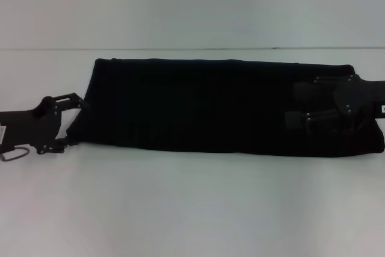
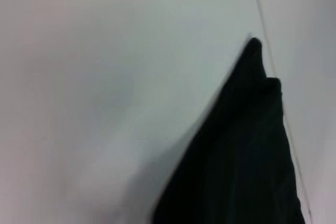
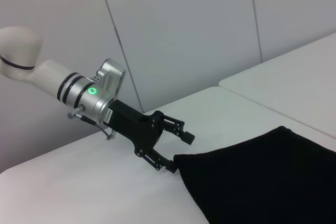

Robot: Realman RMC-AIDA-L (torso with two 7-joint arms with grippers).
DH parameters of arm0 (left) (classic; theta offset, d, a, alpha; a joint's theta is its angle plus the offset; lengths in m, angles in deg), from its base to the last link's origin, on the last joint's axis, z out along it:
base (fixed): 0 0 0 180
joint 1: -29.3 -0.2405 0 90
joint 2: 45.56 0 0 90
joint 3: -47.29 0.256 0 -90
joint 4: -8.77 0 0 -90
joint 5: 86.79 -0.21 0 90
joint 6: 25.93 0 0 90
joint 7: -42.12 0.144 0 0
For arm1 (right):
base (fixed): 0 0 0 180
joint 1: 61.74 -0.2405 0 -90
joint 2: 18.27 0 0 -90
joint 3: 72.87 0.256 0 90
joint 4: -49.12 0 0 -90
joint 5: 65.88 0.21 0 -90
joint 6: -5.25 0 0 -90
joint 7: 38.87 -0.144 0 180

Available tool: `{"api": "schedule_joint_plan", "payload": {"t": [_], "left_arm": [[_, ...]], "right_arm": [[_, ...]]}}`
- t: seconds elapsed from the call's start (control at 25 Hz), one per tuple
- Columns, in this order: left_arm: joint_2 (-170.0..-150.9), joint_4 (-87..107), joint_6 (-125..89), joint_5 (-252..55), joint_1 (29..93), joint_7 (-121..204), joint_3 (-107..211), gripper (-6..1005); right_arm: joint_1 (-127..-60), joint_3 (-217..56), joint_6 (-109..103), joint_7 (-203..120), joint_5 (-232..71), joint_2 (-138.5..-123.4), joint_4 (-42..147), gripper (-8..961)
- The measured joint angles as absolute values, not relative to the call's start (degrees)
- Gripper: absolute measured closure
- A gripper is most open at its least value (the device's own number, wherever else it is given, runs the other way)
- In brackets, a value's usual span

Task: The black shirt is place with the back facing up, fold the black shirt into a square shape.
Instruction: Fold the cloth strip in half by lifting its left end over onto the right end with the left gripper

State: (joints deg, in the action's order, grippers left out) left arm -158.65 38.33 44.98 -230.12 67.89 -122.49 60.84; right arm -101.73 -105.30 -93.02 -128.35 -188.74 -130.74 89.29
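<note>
- The left gripper (image 1: 77,121) sits at the left end of the black shirt (image 1: 204,106), fingers spread, likely ready to grab that end.
- The shirt lies as a long band across the white worktop (image 1: 192,209).
- The right gripper (image 1: 298,108) hovers over the right end, fingers apart, holding nothing.
- Pale walls stand behind.

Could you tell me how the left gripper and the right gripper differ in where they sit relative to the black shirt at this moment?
The left gripper sits at the end of the black shirt on the robot's left, over the white table, while the right gripper lies above the cloth near the opposite end. The left gripper's fingers point toward the shirt's edge from outside; the right gripper's fingers point inward over the shirt. Both are open and black.
</note>
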Motion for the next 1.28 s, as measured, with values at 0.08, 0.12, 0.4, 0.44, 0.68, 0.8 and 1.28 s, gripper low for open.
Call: {"api": "schedule_joint_plan", "payload": {"t": [0.08, 0.12, 0.4, 0.44, 0.68, 0.8, 1.28], "left_arm": [[-158.61, 38.6, 45.3, -229.7, 67.7, -122.4, 60.8, 115], [-158.56, 38.6, 45.3, -229.7, 67.7, -122.4, 60.9, 115], [-158.47, 39.4, 46.8, -229.6, 66.6, -122.3, 60.9, 115], [-158.50, 39.4, 47.0, -229.6, 66.5, -122.3, 60.8, 116], [-158.88, 39.0, 47.3, -229.6, 66.2, -122.2, 61.3, 116], [-159.02, 38.5, 47.1, -229.6, 66.2, -122.2, 61.6, 115], [-159.19, 38.0, 43.7, -229.7, 66.5, -122.1, 61.6, 115]], "right_arm": [[-101.7, -105.3, -93.0, -128.3, -188.7, -130.69, 89.3, 36], [-101.7, -105.3, -93.0, -128.3, -188.7, -130.68, 89.3, 36], [-101.7, -105.3, -93.0, -128.4, -188.7, -130.56, 89.3, 36], [-101.7, -105.3, -93.0, -128.4, -188.7, -130.56, 89.3, 36], [-101.7, -105.3, -92.8, -128.4, -188.7, -130.57, 89.3, 36], [-101.7, -105.3, -92.7, -128.4, -188.7, -130.57, 89.3, 36], [-101.7, -105.3, -92.6, -128.6, -188.7, -130.66, 89.3, 37]]}}
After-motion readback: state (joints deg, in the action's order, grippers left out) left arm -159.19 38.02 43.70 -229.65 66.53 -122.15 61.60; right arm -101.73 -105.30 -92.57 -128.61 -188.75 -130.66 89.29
